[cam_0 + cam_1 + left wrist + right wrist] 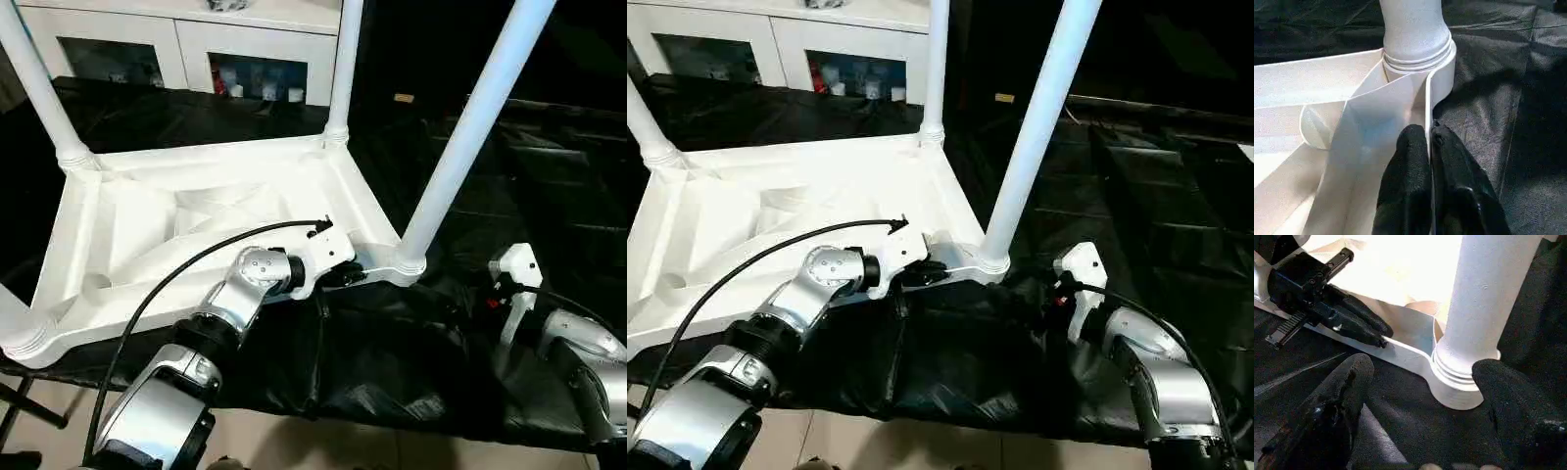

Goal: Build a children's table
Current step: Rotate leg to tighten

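The children's table lies upside down on a black cloth, the ribbed underside of its white top (196, 215) facing up. Several white legs stand in the corner sockets; the near right leg (470, 127) rises from its ridged collar (1418, 54). My left gripper (1428, 132) is shut on the top's near rim wall, one finger inside and one outside, just beside that corner socket. My right gripper (1422, 367) is open low beside the same corner. Its fingers (1347, 382) stand either side of the leg's collar (1459, 372) without touching it.
The black cloth (411, 362) covers the work surface and ends at a near edge above the pale floor (323, 446). A white cabinet (245, 49) with glass doors stands behind. A black cable (176, 274) arcs over my left forearm.
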### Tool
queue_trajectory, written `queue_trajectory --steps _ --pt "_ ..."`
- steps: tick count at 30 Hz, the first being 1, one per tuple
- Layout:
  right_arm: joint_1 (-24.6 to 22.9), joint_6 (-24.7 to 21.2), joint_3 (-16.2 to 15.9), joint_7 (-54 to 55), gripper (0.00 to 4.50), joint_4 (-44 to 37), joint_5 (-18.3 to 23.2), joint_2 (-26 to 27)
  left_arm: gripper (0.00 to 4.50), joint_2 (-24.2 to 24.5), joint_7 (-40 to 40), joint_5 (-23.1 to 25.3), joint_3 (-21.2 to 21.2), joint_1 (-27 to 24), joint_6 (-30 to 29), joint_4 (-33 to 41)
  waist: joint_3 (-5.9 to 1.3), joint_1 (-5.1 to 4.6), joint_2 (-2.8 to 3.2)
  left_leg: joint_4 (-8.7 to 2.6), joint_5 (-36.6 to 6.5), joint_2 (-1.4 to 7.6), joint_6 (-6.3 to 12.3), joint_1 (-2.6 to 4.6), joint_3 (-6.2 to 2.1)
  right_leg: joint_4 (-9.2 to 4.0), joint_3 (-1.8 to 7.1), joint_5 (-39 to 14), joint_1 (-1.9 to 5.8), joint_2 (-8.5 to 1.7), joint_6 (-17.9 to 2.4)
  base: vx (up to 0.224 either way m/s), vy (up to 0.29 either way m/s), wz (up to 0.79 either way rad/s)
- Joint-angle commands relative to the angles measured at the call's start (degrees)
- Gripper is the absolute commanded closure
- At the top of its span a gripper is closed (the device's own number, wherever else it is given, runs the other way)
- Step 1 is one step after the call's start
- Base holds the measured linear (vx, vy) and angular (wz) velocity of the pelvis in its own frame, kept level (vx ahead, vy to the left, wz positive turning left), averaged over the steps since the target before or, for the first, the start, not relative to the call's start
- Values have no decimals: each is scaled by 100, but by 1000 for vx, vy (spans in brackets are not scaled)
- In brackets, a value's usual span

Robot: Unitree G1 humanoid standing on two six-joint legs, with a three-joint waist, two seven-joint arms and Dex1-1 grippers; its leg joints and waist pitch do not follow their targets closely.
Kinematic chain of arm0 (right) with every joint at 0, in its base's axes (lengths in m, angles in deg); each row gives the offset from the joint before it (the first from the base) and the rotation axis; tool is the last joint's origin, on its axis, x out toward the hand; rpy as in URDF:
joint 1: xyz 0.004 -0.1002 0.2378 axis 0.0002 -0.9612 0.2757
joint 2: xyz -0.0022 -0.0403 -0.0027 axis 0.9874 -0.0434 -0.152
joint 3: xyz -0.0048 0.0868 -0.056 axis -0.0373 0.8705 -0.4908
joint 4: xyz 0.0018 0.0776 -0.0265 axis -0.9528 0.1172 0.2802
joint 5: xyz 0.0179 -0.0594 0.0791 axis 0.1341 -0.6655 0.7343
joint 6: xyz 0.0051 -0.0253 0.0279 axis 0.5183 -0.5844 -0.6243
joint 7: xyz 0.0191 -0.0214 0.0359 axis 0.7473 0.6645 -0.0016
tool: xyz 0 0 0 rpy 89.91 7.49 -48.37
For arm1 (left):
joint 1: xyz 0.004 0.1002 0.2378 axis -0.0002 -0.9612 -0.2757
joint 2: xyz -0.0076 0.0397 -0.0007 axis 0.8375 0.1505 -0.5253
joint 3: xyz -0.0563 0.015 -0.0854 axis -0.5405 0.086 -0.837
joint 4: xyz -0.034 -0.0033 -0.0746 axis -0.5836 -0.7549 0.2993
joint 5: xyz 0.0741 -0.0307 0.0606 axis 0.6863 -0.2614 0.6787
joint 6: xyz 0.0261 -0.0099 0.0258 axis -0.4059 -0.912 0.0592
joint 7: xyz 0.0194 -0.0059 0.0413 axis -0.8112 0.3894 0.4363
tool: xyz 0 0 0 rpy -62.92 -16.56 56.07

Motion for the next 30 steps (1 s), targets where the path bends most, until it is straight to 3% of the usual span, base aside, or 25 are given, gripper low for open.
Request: queue_trajectory --steps 1,8,12,19,20,22,23,30 --pt "56 -45 6 51 72 -84 -9 -63 434 26 -96 103 123 -22 -114 -156 -382 19 -107 -289 -856 106 533 -33 9 -399 206 -1263 310 -264 -988 0 0 0" --pt "76 -78 46 103 72 -117 -10 -78 434 87 -317 201 240 141 -519 -297 -381 17 -100 -289 -841 99 512 -30 6 -399 203 -1222 319 -262 -1030 0 0 0" --pt "227 58 -78 32 72 60 -207 -224 434 247 -541 375 419 269 -654 -337 -390 13 -72 -285 -798 92 484 -31 -3 -379 203 -1081 338 -257 -1078 0 0 0" --pt "550 151 -254 -79 72 390 -339 -263 434 397 -917 361 495 377 -902 -232 -391 -9 -88 -274 -842 89 474 -16 10 -375 201 -1067 341 -258 -1213 0 0 0" --pt "603 83 -256 -136 46 410 -285 -261 450 426 -1020 326 505 350 -844 -160 -391 -1 -77 -274 -841 95 486 -11 10 -371 204 -1042 337 -258 -1244 0 0 0" --pt "642 41 -304 -233 40 399 -265 -273 450 441 -951 322 500 315 -838 -102 -397 4 -71 -276 -820 99 501 -15 2 -353 202 -943 347 -253 -1278 0 0 0" --pt "677 116 -374 -259 23 422 -335 -284 405 420 -920 276 460 304 -887 -106 -395 6 -67 -275 -866 106 502 -7 2 -356 202 -928 343 -258 -1299 0 0 0" --pt "923 391 -519 -218 0 693 -545 -244 359 416 -815 283 433 306 -822 -221 -412 8 -58 -266 -771 100 481 -9 2 -325 203 -736 353 -252 -1369 0 0 0"
